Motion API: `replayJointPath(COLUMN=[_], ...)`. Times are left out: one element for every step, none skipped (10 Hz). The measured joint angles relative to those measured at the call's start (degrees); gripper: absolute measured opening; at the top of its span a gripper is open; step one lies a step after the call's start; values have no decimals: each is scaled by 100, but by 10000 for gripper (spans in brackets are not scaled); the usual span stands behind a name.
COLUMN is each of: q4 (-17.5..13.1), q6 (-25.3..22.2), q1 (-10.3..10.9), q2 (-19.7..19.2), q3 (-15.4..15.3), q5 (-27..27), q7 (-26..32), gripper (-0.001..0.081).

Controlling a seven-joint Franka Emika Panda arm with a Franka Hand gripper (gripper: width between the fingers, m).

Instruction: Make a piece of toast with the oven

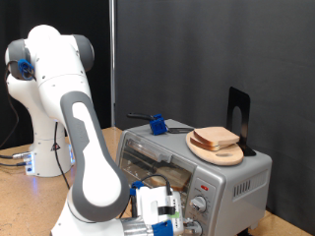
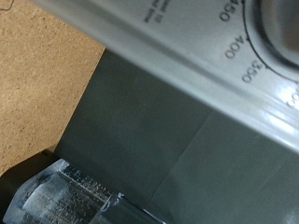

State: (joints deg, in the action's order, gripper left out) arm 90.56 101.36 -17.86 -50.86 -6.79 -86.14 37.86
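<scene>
Nearest the camera, at the front edge of the table, the gripper (image 1: 169, 218) hangs low in front of the oven (image 1: 187, 167), close to the knobs on its control panel. The wrist view shows a temperature dial's printed numbers right beside a transparent fingertip, and the fingers are slightly apart, yet I cannot tell whether they touch a knob. The step in hand looks like work at the controls. I judge that any knob turn would call for a square grip on the dial. The oven door appears shut, its rack showing through the glass. Farther back, on the oven's roof toward the table's right edge, two pieces of toast (image 1: 218, 137) lie stacked on one wooden plate (image 1: 215, 150), not yet inside. Behind sit one blue-handled tool (image 1: 155, 122) and one black stand (image 1: 239, 116)
</scene>
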Motion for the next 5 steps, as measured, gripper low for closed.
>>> replayJointPath(q4=[-2, -2, -1, 6, 19], q6=[-40, -141, -339, -579, -819], q1=[-45, -97, -162, -237, -317], q2=[6, 12, 38, 112, 210], q3=[13, 54, 127, 217, 289], q5=[6, 87, 276, 473, 644], q7=[-6, -104, -326, -658, -1043], gripper=[311, 513, 513, 650, 650])
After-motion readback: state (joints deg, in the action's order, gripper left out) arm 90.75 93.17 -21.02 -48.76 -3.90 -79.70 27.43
